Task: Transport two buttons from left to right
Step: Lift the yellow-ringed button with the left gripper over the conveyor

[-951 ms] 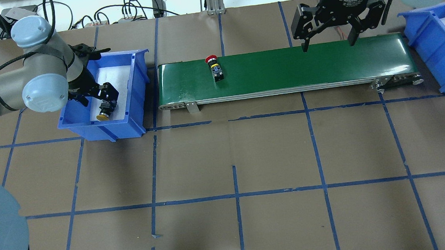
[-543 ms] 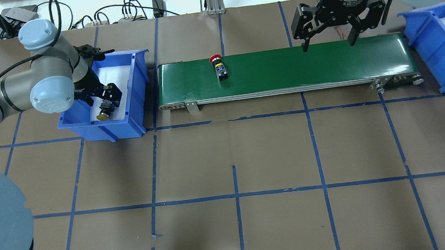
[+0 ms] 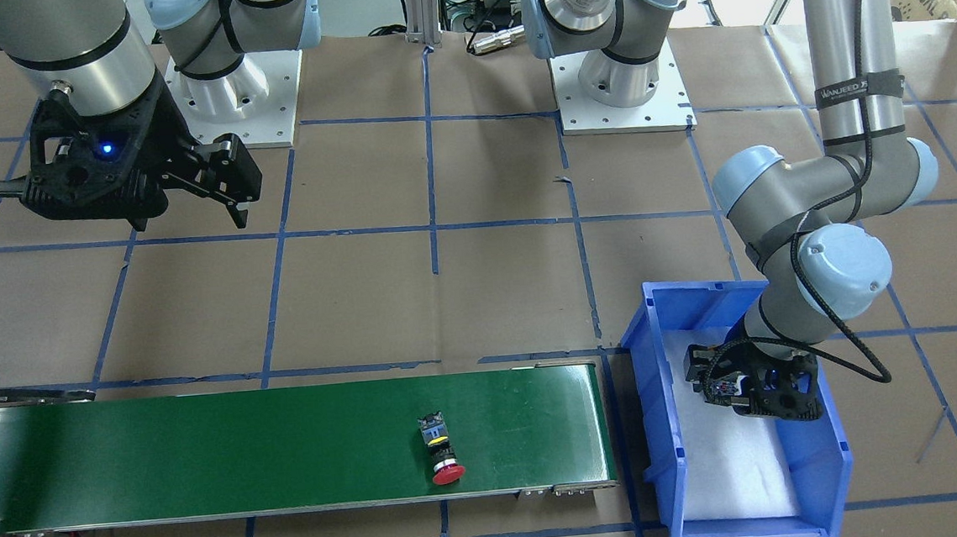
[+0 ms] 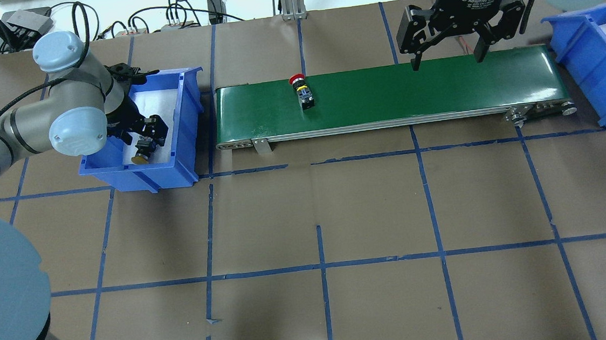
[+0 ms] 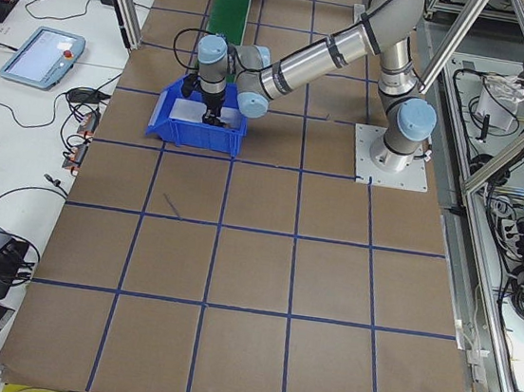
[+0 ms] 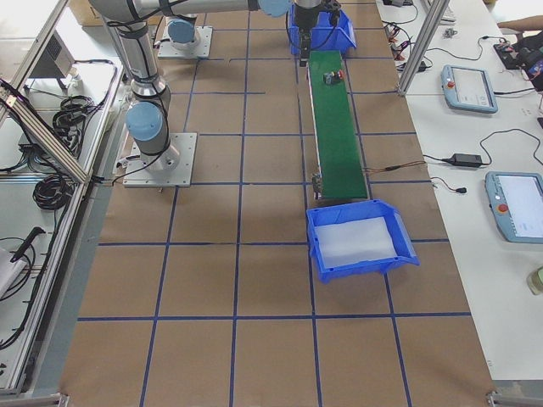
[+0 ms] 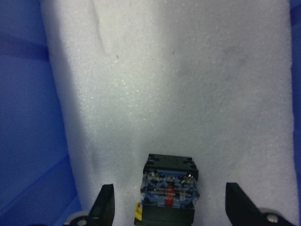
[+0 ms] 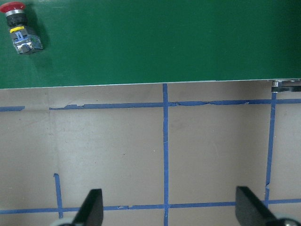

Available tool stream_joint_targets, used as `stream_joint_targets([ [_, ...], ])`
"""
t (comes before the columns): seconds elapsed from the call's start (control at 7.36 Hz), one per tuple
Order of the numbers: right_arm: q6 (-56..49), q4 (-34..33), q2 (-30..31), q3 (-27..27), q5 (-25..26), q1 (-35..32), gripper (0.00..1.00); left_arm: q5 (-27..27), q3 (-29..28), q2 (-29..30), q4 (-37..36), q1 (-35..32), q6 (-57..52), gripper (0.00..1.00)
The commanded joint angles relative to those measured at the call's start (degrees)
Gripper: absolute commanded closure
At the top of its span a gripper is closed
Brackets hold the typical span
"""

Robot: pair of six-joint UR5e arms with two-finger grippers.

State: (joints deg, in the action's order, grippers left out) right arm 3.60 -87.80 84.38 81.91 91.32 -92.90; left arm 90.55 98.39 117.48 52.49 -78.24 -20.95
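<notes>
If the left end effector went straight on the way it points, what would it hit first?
Probably the yellow button: it lies on the white foam, inside the open left end effector.

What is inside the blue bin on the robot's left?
The yellow button lies on white foam, between the fingers of the open left pincer. The left arm hides part of the blue bin.

The left arm (image 4: 18, 125) reaches in from the robot's left side, folded sharply at its joints, with the wrist turned so that the left gripper (image 4: 141, 141) points down. Its two fingers (image 7: 105, 205) stand wide apart. The right arm (image 3: 65, 46) comes almost straight down. The right gripper (image 4: 446, 56) hangs tips downward, its fingers (image 8: 92, 207) spread wide as well. The two grippers are well apart.
</notes>
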Motion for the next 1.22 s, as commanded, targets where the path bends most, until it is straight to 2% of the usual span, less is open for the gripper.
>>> stream_joint_targets([
  [0.0, 0.0, 0.0, 0.0, -0.09, 0.0, 0.0, 0.0, -0.99, -0.56, -0.32, -0.02, -0.15, 0.56, 0.6],
  [0.27, 0.0, 0.0, 0.35, -0.09, 0.0, 0.0, 0.0, -0.12, -1.96, -2.6, 0.85, -0.42, 0.82, 0.61],
  [0.41, 0.0, 0.0, 0.35, -0.09, -0.09, 0.0, 0.0, -0.03, -3.62, -5.66, 5.21, -0.42, 0.83, 0.61],
  [0.68, 0.0, 0.0, 0.35, -0.09, -0.09, 0.0, 0.0, -0.2, -10.11, -10.94, 18.56, -0.51, 7.81, 0.61],
  [0.82, -0.09, 0.0, 0.35, 0.0, -0.09, 0.0, 0.0, -0.38, -14.32, -10.7, 22.53, -0.85, 11.34, 0.61],
  [1.09, -0.09, 0.0, 0.35, 0.0, -0.09, 0.0, 0.0, -0.12, -21.01, -9.39, 26.07, -4.0, 17.4, 0.61],
])
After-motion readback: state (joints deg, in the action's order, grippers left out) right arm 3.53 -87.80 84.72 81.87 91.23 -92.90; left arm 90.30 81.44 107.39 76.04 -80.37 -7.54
